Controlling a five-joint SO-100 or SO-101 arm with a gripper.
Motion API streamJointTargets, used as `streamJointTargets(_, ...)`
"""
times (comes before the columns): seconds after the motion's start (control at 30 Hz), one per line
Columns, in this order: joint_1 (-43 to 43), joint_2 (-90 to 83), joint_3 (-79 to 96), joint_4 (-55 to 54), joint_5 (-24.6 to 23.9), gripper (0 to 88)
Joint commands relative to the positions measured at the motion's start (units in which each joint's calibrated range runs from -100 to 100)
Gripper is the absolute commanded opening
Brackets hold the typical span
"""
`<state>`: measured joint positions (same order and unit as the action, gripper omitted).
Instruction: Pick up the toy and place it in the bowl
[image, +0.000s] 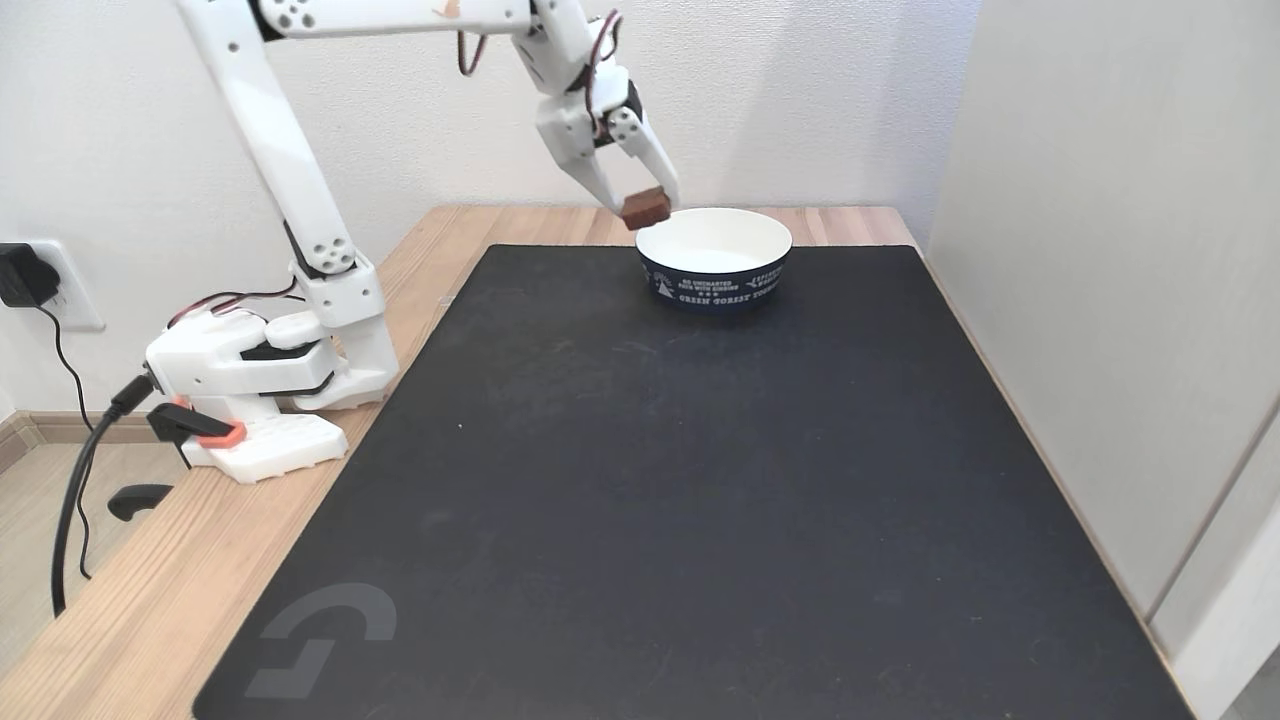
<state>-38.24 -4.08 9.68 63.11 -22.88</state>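
And there was the toy (645, 208) up in the air, a small reddish-brown block, brick-shaped with softened edges, darker on its underside. The gripper (643, 207) had it pinched between its white fingertips, jaws drawn narrow around the block, which sat tilted a little in the hold. In the fixed view it hung just above the left part of the bowl's rim, close to the edge, clear of the table.

The bowl (714, 277) sat at the far end of the mat, round, with a white inside and white rim and a dark navy outer wall printed with white lettering and a small emblem. What showed of its white interior held nothing; the near wall hid the bottom. It looked like paper, thin-walled and smooth.

Under it lay the mat (640, 480), black, matte and slightly dusty, rectangular, with a faint grey logo at its near left corner. The table (130, 610) beneath was pale wood with visible grain. The arm (290, 180) was glossy white plastic with red and black wires, its base (260, 385) clamped at the table's left edge by an orange-tipped black clamp (195, 427).
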Motion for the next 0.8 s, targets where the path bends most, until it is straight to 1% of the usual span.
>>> streamJointTargets(0.0, 1.15, 4.04, -2.25, -9.76, 0.34, 3.4)
streamJointTargets(0.1, 1.31, 8.29, -1.89, -17.3, 0.34, 3.8)
streamJointTargets(0.13, 0.98, 11.12, -2.07, -21.45, 0.07, 4.0)
streamJointTargets(0.23, 0.81, 14.54, -2.61, -24.24, -0.13, 4.3)
streamJointTargets(0.27, 0.56, 15.46, -2.61, -24.24, -0.13, 6.7)
streamJointTargets(0.33, 0.14, 15.79, -2.61, -24.24, -0.13, 15.2)
streamJointTargets(0.37, -0.02, 15.79, -2.61, -24.07, -0.13, 21.7)
streamJointTargets(0.4, -0.11, 15.79, -2.61, -23.99, -0.13, 28.7)
streamJointTargets(0.43, -0.53, 15.79, -2.61, -23.82, -0.13, 40.0)
streamJointTargets(0.47, -0.86, 15.71, -2.61, -23.73, 0.02, 43.8)
streamJointTargets(0.5, -1.03, 15.71, -2.61, -23.73, 0.02, 45.5)
streamJointTargets(0.63, -1.28, 14.96, -2.79, -24.24, -0.13, 45.7)
streamJointTargets(0.73, -1.28, 10.37, -3.24, -23.73, 0.28, 45.3)
streamJointTargets(0.77, -1.03, 5.12, -2.7, -23.73, 0.34, 40.7)
